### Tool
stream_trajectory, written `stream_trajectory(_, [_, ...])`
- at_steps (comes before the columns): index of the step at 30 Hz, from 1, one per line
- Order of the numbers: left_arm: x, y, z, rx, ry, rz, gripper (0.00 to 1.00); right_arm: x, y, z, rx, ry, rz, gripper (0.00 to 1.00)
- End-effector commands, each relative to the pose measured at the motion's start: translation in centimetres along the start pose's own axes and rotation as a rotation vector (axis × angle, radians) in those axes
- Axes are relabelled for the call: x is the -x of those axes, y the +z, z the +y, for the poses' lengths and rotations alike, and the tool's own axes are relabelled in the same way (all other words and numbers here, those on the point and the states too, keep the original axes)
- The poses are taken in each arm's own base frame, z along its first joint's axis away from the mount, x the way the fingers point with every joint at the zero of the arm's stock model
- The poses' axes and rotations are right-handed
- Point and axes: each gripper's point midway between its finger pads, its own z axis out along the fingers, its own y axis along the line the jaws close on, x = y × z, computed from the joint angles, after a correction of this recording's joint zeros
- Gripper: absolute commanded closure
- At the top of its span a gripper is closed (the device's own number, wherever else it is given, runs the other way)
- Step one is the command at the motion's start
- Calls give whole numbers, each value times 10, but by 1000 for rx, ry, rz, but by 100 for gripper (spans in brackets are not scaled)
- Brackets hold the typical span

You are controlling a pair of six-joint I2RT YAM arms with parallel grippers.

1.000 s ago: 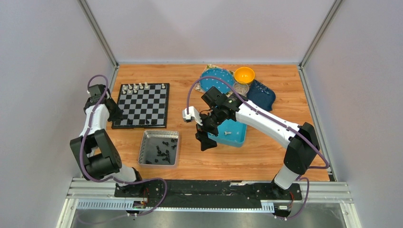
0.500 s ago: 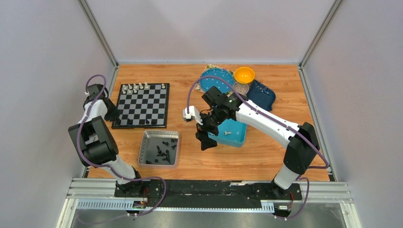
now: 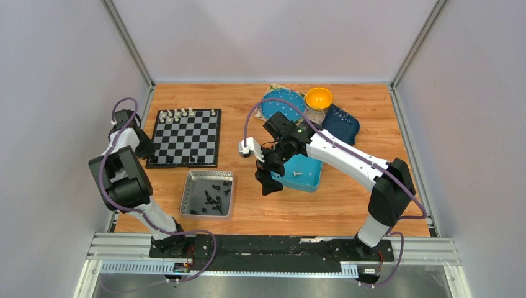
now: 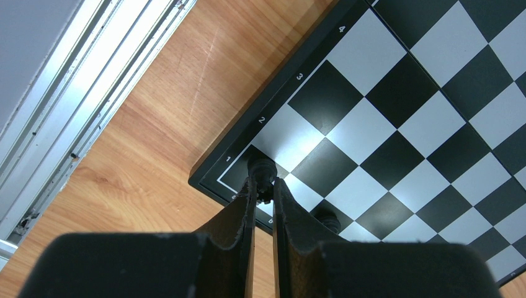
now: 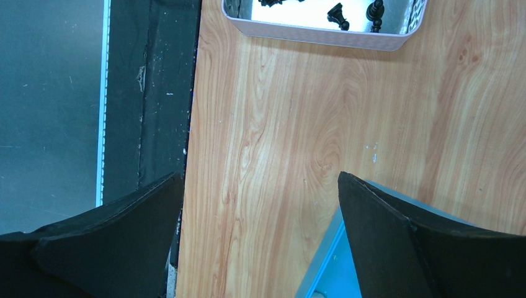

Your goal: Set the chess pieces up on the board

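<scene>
Where the left claw (image 4: 263,186) pinches, a black piece (image 4: 262,167) stands.

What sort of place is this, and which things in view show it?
Probably a robotics lab test cell: a wooden table enclosed by plain panels, a left arm and right arm bolted at its near edge, and props: a chessboard and a metal tray of black chess pieces.

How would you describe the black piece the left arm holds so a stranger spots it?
Find the chessboard on the table's left. Go to its near-left corner, beside the printed 1. That black piece sits between the fingers; its black neighbour stands free.
</scene>
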Motion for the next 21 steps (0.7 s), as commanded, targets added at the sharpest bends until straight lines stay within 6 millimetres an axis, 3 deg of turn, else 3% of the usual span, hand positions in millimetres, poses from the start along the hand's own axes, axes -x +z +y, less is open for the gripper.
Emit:
stream_trajectory(1, [10,-4,5,15,4,-12,92,17,-6,-4,-7,-16,-46,1])
stream_trajectory(21, [5,-11,8,21,16,-13,90,18,-3,-2,13,-7,-57,1])
